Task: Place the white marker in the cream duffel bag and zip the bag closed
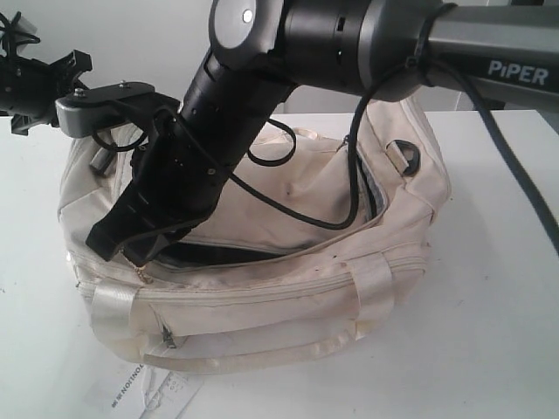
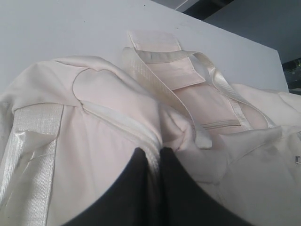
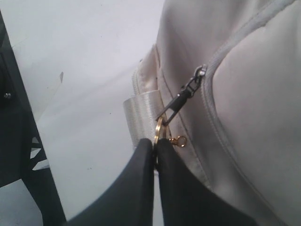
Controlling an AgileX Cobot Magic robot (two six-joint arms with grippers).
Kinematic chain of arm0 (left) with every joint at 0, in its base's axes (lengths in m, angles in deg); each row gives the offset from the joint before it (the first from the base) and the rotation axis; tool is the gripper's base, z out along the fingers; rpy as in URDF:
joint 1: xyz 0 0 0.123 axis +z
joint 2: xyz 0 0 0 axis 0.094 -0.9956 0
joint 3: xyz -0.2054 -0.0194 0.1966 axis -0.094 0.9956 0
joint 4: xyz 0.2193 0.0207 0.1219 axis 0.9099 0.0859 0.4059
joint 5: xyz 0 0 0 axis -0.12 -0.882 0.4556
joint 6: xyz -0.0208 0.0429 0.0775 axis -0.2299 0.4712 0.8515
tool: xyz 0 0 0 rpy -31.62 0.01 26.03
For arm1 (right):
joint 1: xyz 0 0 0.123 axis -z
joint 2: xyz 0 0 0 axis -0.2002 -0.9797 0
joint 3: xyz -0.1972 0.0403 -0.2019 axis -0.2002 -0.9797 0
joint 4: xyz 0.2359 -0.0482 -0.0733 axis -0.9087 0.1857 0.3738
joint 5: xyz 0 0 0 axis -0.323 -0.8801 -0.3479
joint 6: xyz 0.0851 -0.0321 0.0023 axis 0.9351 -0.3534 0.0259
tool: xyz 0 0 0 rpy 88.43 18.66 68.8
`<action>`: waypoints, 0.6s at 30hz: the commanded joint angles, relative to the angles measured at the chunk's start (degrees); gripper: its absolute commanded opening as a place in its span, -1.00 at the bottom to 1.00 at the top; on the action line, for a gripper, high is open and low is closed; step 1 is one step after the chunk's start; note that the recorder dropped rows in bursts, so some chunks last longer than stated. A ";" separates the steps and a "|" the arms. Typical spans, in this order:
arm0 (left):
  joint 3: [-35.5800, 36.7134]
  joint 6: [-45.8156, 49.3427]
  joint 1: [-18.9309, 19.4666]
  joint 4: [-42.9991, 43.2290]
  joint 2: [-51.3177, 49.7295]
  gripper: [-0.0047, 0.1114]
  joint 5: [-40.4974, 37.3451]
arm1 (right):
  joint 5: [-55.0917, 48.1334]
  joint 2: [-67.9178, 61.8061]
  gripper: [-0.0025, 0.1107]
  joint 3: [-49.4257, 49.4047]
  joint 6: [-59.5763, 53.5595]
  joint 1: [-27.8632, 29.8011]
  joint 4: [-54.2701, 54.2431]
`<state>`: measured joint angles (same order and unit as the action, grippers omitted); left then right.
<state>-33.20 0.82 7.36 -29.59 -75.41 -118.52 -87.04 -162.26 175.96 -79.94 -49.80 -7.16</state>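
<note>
Now right claw [image 3: 155, 147] pinches the zip pull [image 3: 181, 100], track stretching rightward along cream duffel bag [image 1: 288, 301]; left claw [image 2: 151, 153] clamps its fabric.

The exterior view faces the bag [image 1: 262, 288] from its front, slightly above; both wrist views sit close against its fabric.

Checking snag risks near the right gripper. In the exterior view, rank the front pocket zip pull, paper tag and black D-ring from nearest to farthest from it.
1. front pocket zip pull: low on the bag, just below the right gripper, which pinches the main zip pull.
2. paper tag: on the table by the bag's front edge.
3. black D-ring: at the bag's right end.
</note>
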 commanded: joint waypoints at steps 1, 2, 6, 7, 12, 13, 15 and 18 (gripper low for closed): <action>-0.41 -0.01 0.58 -2.17 -0.13 -0.84 1.74 | -3.65 0.83 -0.96 0.11 -0.84 0.01 -0.81; -0.41 -0.01 0.58 -2.17 -0.13 -0.74 1.45 | -3.39 0.83 -0.96 0.11 -0.84 0.01 -0.81; -0.53 -0.01 0.94 -1.76 0.12 -0.18 -0.30 | -2.41 0.83 -0.96 0.11 -0.84 0.01 -0.91; -0.53 -0.13 1.22 -1.62 0.30 -0.02 -0.40 | -1.92 0.83 -0.96 0.11 -0.84 0.01 -0.91; -0.61 -1.24 4.29 0.05 3.42 0.37 -1.81 | 0.90 0.83 -0.96 0.11 -0.84 0.01 -0.91; -0.61 -1.27 5.38 0.36 4.68 0.37 -2.81 | 0.88 0.83 -0.96 0.11 -0.84 0.01 -0.79; -0.61 -1.39 6.80 1.49 6.68 0.37 -4.77 | 1.16 0.83 -0.96 0.11 -0.84 0.01 -0.79; -0.61 -1.53 8.58 6.00 9.80 0.37 -10.01 | 2.40 0.83 -0.96 0.11 -0.84 0.01 -1.02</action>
<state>-33.54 -0.28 14.46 -26.86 -68.87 -123.03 -85.42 -162.26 175.96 -80.09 -49.80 -7.50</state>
